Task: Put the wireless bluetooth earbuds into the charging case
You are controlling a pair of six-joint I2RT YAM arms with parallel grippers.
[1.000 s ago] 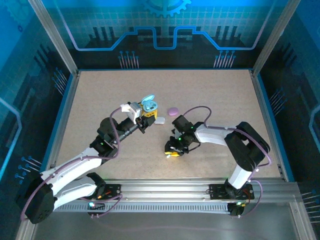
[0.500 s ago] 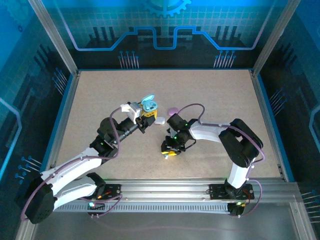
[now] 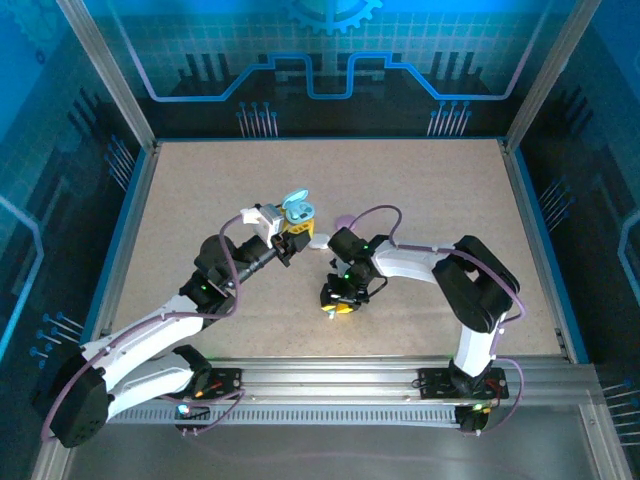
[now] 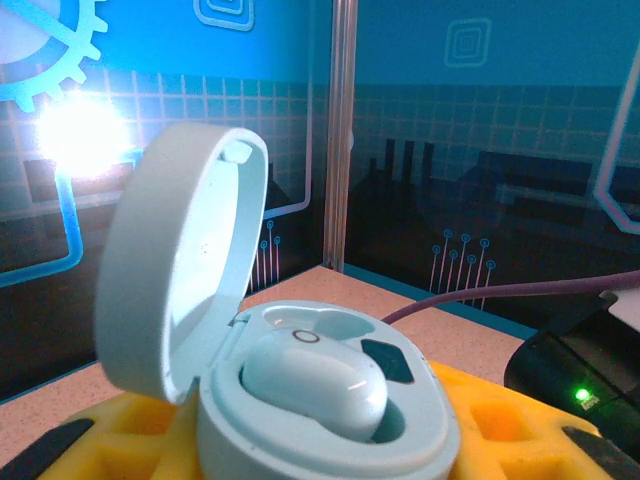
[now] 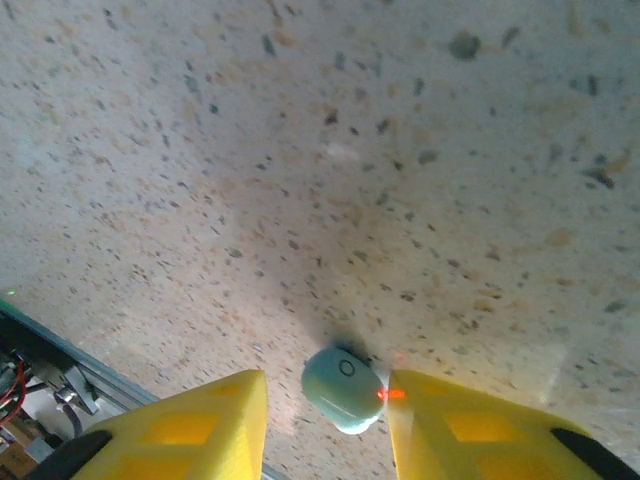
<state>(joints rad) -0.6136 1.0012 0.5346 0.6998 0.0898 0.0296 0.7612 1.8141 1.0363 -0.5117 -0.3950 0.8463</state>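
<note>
Pale-blue charging case (image 3: 298, 208) stood open in the left gripper (image 3: 291, 227); the right gripper (image 3: 340, 300) hung low over the desk (image 3: 430, 190). From the left wrist, yellow fingers (image 4: 500, 425) clamped the case, seated earbud (image 4: 312, 385) inside. From the right wrist, jaws stood apart around the loose earbud (image 5: 343, 388), off-centre; closing might flick it away.

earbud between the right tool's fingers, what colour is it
Pale mint blue; the earbud shows best in the right wrist view.
</note>
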